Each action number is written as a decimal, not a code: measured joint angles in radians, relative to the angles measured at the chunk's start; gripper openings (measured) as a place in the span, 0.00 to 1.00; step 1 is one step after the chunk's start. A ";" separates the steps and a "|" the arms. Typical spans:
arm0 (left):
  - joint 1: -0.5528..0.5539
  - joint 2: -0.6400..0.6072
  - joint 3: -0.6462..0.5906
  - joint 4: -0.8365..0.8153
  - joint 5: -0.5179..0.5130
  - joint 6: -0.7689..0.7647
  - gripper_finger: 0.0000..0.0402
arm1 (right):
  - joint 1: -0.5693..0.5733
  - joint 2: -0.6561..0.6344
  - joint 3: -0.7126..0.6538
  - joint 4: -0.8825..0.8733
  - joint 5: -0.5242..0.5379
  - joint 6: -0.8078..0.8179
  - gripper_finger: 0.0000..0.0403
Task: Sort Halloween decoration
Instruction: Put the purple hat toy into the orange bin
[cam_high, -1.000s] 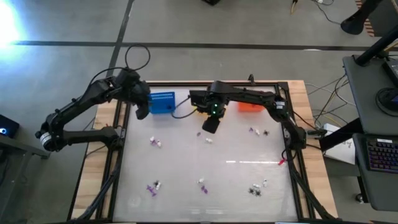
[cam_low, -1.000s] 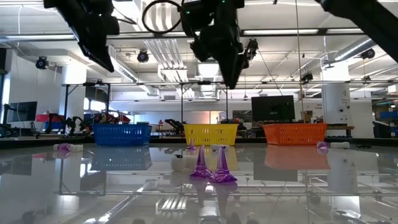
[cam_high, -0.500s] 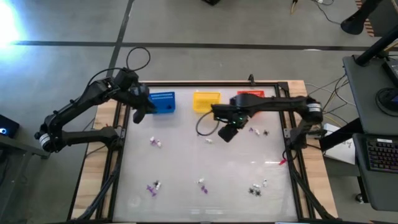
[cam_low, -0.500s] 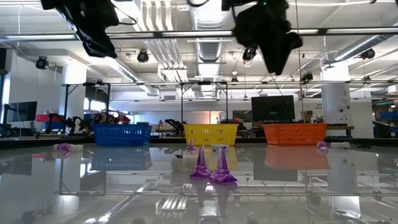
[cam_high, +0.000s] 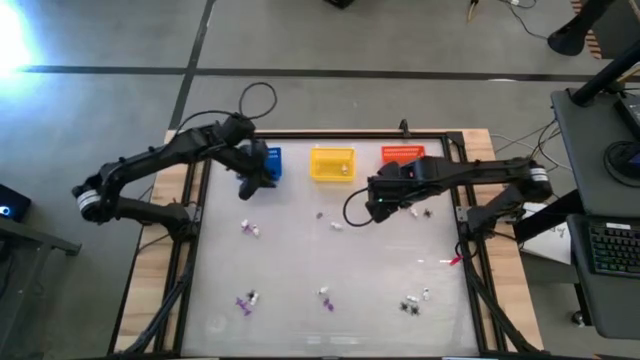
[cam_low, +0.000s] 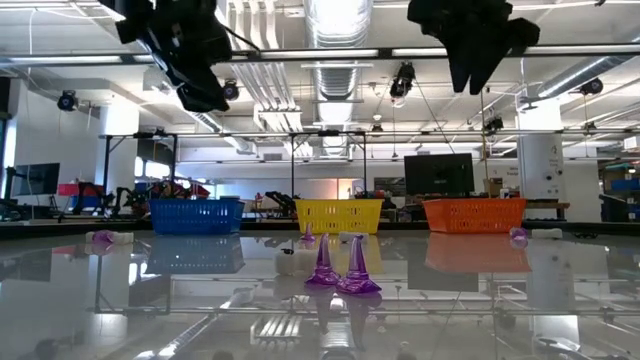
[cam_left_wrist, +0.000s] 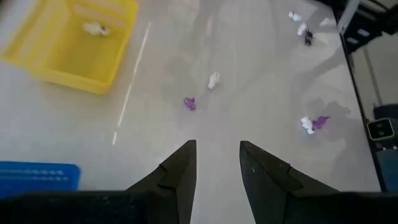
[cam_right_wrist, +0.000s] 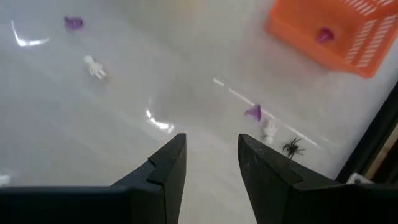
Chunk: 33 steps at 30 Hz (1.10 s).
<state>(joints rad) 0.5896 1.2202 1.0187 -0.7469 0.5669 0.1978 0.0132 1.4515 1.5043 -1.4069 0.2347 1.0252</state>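
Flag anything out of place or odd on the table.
Nothing looks damaged. Trinkets lie scattered loose over the table, unsorted. Only a white one sits in the yellow basket and a purple one in the orange basket.

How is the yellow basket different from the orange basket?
The yellow basket holds a tiny white trinket; the orange basket holds a purple trinket. In the high view, yellow sits in the middle of the row and orange at its right end. Both are small mesh baskets.
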 joint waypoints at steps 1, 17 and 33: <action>-0.010 0.012 0.000 0.003 -0.001 0.000 0.26 | 0.000 -0.006 0.000 0.000 0.012 -0.001 0.34; -0.104 0.293 0.005 0.166 -0.004 -0.130 0.36 | 0.000 -0.122 -0.002 -0.070 0.121 -0.079 0.34; -0.239 0.598 0.248 0.206 -0.210 -0.151 0.38 | 0.000 -0.208 -0.002 -0.078 0.183 -0.087 0.34</action>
<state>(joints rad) 0.3508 1.8186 1.2666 -0.5413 0.3565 0.0463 0.0128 1.2433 1.5024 -1.4850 0.4173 0.9386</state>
